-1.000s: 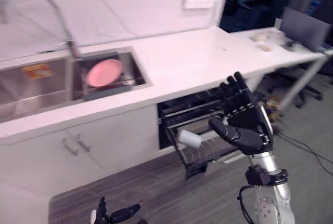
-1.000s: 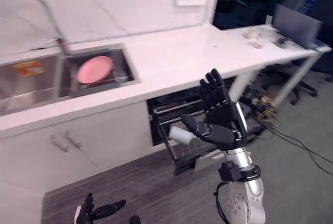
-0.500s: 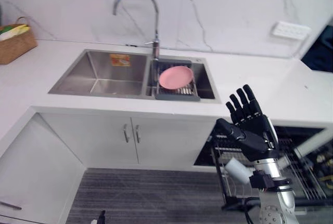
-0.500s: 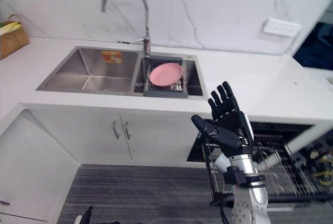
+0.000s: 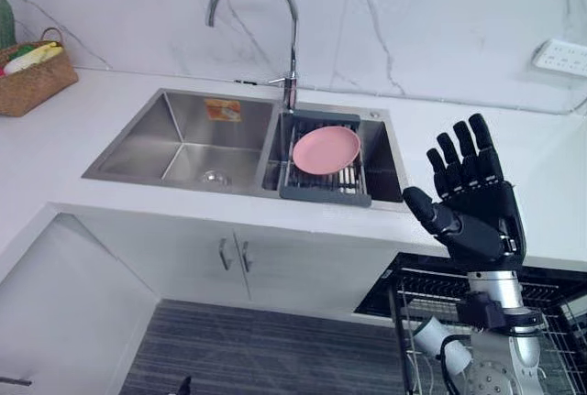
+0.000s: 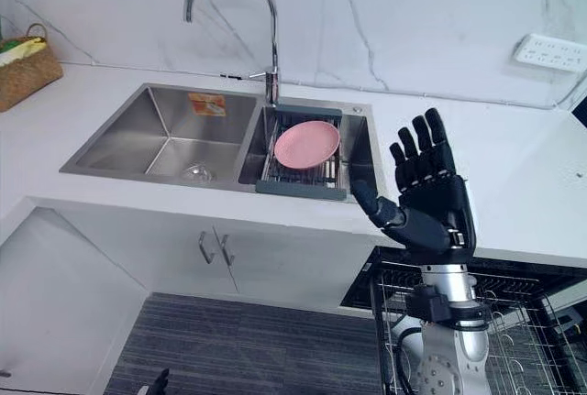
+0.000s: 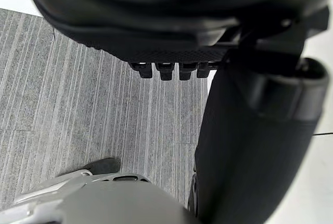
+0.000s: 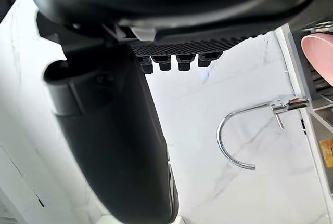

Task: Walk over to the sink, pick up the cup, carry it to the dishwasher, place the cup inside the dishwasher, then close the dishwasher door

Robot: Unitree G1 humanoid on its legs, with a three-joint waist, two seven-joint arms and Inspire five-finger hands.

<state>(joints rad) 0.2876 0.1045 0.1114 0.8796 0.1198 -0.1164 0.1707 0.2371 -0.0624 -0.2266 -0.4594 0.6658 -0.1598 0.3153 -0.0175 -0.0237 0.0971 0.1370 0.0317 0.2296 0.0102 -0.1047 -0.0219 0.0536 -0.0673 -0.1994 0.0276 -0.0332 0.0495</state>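
Your right hand (image 5: 474, 219) is raised in front of the white worktop (image 5: 41, 170), palm facing the sink side, fingers straight and spread, thumb out to the side; it grips nothing. Your left hand (image 7: 156, 21) hangs low over the grey striped floor (image 5: 275, 358), and its wrist view shows the fingers running straight away from the camera, also holding nothing.

Look at 6 o'clock from the right hand: the white cylindrical cup (image 5: 429, 331) lies on its side in the pulled-out wire dishwasher rack (image 6: 523, 299), partly hidden behind your right forearm. The rack stands out from under the worktop.

At 10 o'clock from the right hand you have the stainless steel double sink (image 5: 174, 138). Its right basin carries a dark slatted drying rack (image 5: 326, 195) with a round pink plate (image 5: 326, 149) lying on it. The curved chrome tap (image 5: 293, 47) rises from the rim between the two basins, at 12 o'clock from the plate. The left basin holds no dishes that you can see.

A woven wicker basket (image 5: 37, 79) sits on the worktop at 9 o'clock from the sink, well apart from it. White cabinet doors (image 5: 275, 267) with small handles close the space below the sink. A white wall socket (image 5: 561, 54) is at 1 o'clock from the right hand, on the marbled wall.
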